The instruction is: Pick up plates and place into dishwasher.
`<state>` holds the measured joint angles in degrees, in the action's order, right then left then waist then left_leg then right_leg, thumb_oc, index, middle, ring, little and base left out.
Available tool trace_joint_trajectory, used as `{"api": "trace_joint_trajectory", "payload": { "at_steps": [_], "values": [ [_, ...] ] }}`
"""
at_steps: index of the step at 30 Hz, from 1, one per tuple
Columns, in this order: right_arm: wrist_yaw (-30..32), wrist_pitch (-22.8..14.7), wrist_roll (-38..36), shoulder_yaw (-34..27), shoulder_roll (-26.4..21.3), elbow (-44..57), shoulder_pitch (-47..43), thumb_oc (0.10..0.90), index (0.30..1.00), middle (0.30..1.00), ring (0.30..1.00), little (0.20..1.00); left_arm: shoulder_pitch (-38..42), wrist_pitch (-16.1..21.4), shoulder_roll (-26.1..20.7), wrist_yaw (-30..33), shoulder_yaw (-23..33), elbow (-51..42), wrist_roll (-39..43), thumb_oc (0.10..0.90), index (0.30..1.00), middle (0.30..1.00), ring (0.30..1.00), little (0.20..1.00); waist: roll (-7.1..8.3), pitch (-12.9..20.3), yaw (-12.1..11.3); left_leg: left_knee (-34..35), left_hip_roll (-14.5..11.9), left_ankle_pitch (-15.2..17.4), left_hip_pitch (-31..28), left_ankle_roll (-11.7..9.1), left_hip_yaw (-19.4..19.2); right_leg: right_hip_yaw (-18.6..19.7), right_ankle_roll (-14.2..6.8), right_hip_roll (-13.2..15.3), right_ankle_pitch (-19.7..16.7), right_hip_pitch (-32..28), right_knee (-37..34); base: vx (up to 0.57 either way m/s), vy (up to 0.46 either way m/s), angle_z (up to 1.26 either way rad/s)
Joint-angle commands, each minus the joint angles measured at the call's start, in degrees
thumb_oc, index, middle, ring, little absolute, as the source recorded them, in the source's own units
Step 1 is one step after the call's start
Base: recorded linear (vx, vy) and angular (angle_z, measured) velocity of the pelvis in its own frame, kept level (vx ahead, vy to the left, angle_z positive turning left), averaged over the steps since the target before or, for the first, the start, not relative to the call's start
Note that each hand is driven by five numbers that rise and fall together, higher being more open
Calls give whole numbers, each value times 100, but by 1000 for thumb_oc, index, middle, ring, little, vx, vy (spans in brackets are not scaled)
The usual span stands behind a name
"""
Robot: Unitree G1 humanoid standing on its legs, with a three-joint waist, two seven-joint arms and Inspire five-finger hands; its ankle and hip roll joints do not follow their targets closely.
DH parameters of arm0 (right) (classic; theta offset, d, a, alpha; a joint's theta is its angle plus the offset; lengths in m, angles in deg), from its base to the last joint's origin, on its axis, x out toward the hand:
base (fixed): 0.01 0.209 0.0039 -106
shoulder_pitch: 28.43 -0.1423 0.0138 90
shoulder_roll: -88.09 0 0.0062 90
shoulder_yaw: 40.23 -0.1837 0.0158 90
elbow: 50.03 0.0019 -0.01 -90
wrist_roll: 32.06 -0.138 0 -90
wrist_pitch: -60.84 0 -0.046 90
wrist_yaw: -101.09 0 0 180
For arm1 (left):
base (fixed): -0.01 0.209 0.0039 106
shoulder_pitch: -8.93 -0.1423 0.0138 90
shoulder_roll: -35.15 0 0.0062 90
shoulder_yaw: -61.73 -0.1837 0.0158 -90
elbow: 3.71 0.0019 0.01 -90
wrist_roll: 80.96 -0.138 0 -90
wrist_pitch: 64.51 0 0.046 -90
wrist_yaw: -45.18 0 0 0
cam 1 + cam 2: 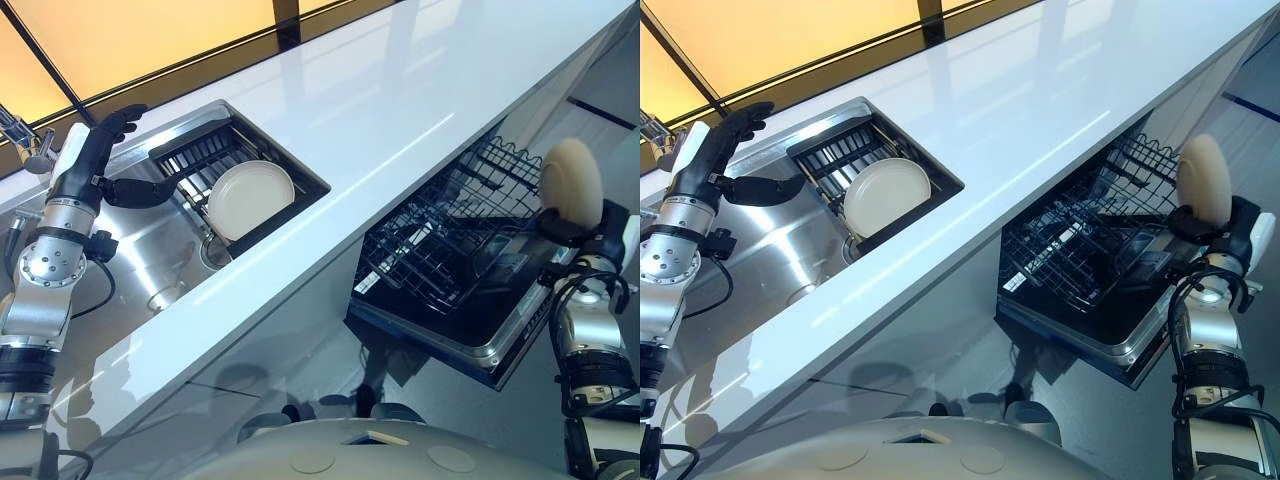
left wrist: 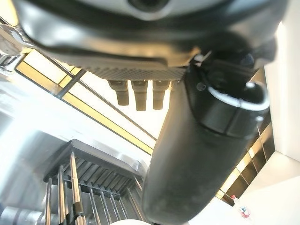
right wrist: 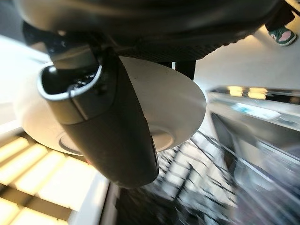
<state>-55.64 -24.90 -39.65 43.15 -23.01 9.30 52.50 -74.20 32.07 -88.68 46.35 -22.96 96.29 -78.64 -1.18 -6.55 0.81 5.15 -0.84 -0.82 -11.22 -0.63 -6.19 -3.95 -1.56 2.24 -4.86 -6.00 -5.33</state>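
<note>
Right wrist view shows the right hand (image 3: pixel 108 117) with thumb pinching a cream plate (image 1: pixel 572 182) upright over the dishwasher rack's (image 1: pixel 450 240) outer edge, where it could slip or clip the wires, while the left hand (image 1: pixel 105 160) hangs spread above the sink (image 1: pixel 150 260), beside its second plate (image 1: pixel 250 198).

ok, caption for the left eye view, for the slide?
Right hand holds a cream round plate upright over the open dishwasher's black wire rack; open left hand above the steel sink.
</note>
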Motion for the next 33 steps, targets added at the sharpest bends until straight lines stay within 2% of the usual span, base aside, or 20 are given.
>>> {"api": "trace_joint_trajectory", "payload": {
  "at_steps": [1,3,6,12,15,17,19,24,27,28,32,33],
  "values": [
    [-135,-351,476,220,-1112,74,-996,100,300,300,300,200,865,554,-465,632,89,-49,321,800,900,900,900,900,37,-36,-203,-182,81,35,492,-8,407,-379,19,-183,727,21,709,-51,-103,23],
    [-109,-360,457,278,-1159,15,-1073,100,300,300,300,200,914,584,-480,651,72,-15,340,800,900,900,900,900,33,-61,-201,-221,79,31,553,-19,439,-400,30,-180,743,66,747,-60,-75,31],
    [-245,-338,621,747,-1594,-349,-1705,100,300,300,300,200,1333,715,-658,881,-124,164,481,800,900,900,900,900,0,-407,-355,-496,50,-53,1002,-137,694,-547,128,-180,852,334,972,-98,-112,26],
    [-464,-160,483,1251,-2107,-632,-2487,100,300,300,300,200,1682,943,-888,1001,-215,312,576,800,900,900,900,900,-45,-879,-552,-823,27,-172,1587,-268,1019,-758,224,-141,1048,688,1344,-127,-104,27],
    [-641,-24,375,1450,-2298,-867,-2863,100,300,300,300,200,1885,1037,-1005,988,-348,429,574,800,900,900,900,900,-70,-1067,-644,-912,32,-213,1793,-316,1132,-850,253,-115,1127,820,1469,-91,-92,26],
    [-806,196,219,1624,-2395,-1056,-3090,100,300,300,300,200,1976,1028,-1042,1017,-444,428,507,800,900,900,900,900,-86,-1133,-690,-909,32,-245,1858,-346,1177,-893,253,-106,1141,866,1481,-37,-58,23],
    [-955,370,90,1732,-2449,-1200,-3265,100,300,300,300,200,2059,986,-1104,1043,-496,417,558,800,900,900,900,900,-102,-1190,-710,-916,39,-266,1920,-360,1210,-925,258,-99,1143,912,1484,-42,-33,15],
    [-1848,1104,-203,2057,-2442,-2034,-3721,100,300,300,300,200,2371,967,-1239,1179,-639,444,599,800,900,900,900,900,-150,-1433,-779,-1005,12,-331,2224,-388,1276,-925,257,-85,1119,1243,1618,-100,-25,13],
    [-2213,1278,-359,2150,-2393,-2543,-3795,100,300,300,300,200,2504,907,-1321,1240,-698,428,600,800,900,900,900,900,-149,-1526,-799,-990,-28,-361,2290,-378,1243,-894,248,-95,1111,1337,1657,-80,-21,7],
    [-2380,1440,-322,2146,-2360,-2693,-3760,100,300,300,300,200,2518,896,-1347,1255,-703,438,604,800,900,900,900,900,-139,-1547,-801,-991,-36,-370,2303,-373,1231,-880,246,-100,1102,1355,1663,-37,-7,-1],
    [-2753,1524,-91,2196,-2314,-3252,-3742,100,300,300,300,200,2546,897,-1362,1211,-720,448,628,800,900,900,900,900,-109,-1563,-833,-982,-48,-366,2232,-357,1200,-839,234,-96,1094,1283,1645,-6,-1,-1],
    [-2766,1516,-47,2201,-2312,-3278,-3741,317,486,486,486,417,2540,899,-1363,1200,-714,447,630,800,900,900,900,900,-106,-1563,-836,-980,-47,-366,2220,-356,1197,-834,233,-95,1093,1270,1641,0,0,0]
  ]
}}
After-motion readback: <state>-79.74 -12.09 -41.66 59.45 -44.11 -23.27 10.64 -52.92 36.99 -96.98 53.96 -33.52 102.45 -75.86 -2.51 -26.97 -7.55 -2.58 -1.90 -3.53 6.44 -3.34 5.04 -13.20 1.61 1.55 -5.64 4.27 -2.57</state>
